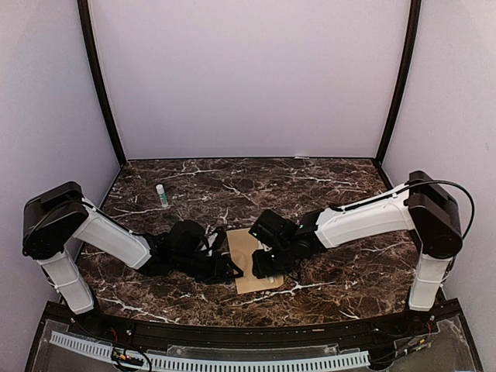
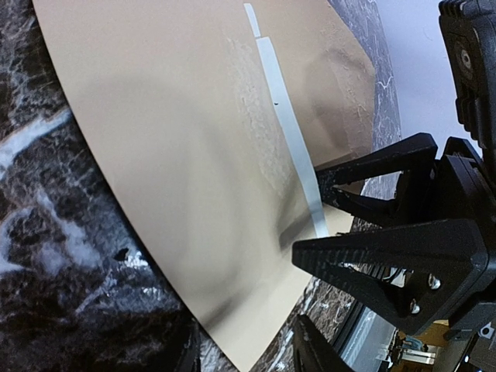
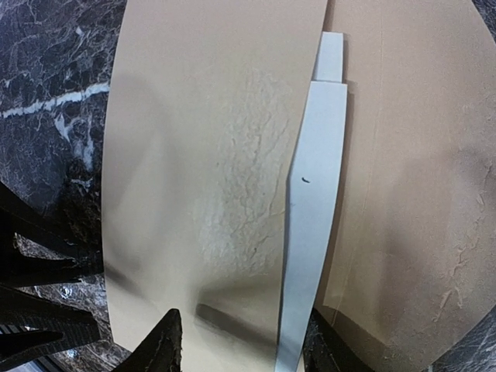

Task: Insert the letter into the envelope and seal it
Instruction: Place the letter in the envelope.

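Envelope (image 1: 260, 283) lies flat on the tabletop (image 1: 325, 186), lower middle of the overhead frame; can't see the letter. Your right hand (image 3: 236, 333) hangs unclenched astride the white strip (image 3: 318, 170), probably to peel it. Your left hand (image 2: 244, 341), unclenched too, straddles a corner, likely bracing it.

envelope (image 3: 194, 116) — cut off by frame | bottle (image 1: 162, 195) — perhaps glue, too small

No text, number or brand can be read in any of the views. The envelope (image 3: 194, 116) shows only plain brown paper. The pale strip (image 3: 316, 155) lying along it carries one tiny dark mark, too small to tell as a letter. The small white bottle (image 1: 162, 195) on the worktop (image 1: 325, 186) is too small for any label to be read
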`<state>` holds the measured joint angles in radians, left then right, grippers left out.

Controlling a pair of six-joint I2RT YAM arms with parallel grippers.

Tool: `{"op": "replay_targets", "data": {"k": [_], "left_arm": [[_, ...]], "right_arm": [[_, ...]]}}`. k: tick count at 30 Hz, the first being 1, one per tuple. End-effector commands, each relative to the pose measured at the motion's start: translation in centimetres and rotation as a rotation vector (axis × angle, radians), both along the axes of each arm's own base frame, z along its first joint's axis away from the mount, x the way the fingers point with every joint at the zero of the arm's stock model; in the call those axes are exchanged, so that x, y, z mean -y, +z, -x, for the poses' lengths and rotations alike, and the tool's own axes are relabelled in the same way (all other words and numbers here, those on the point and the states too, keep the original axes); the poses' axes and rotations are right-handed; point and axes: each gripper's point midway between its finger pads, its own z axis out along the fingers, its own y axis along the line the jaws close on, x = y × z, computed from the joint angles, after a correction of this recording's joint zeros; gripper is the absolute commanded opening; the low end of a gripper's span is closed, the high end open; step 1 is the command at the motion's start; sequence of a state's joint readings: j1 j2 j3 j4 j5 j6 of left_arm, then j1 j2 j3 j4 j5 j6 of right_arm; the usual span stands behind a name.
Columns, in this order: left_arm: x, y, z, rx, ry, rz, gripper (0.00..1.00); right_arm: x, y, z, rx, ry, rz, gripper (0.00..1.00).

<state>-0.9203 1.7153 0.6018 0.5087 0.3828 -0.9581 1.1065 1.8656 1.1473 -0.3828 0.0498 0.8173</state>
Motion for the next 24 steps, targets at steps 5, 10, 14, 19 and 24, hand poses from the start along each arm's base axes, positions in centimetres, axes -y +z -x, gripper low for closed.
{"op": "replay_targets", "data": {"k": [5, 10, 14, 19, 24], "left_arm": [[0.1, -0.9, 0.7, -0.026, -0.012, -0.026, 0.40], [-0.5, -0.6, 0.3, 0.001, 0.011, -0.047, 0.40], [-1.1, 0.3, -0.1, 0.035, 0.033, -0.064, 0.43], [-1.5, 0.4, -0.5, 0.055, 0.038, -0.095, 0.45], [-1.0, 0.3, -1.3, 0.065, 0.038, -0.102, 0.45]], "right_arm": [[-1.8, 0.6, 0.4, 0.008, 0.027, -0.043, 0.50], [-0.8, 1.4, 0.0, 0.037, 0.007, -0.014, 0.53], [0.2, 2.8, -0.5, 0.072, -0.015, -0.008, 0.59], [0.8, 3.4, -1.1, 0.085, -0.028, -0.015, 0.61], [0.3, 2.9, -1.6, 0.077, -0.020, -0.037, 0.60]]}}
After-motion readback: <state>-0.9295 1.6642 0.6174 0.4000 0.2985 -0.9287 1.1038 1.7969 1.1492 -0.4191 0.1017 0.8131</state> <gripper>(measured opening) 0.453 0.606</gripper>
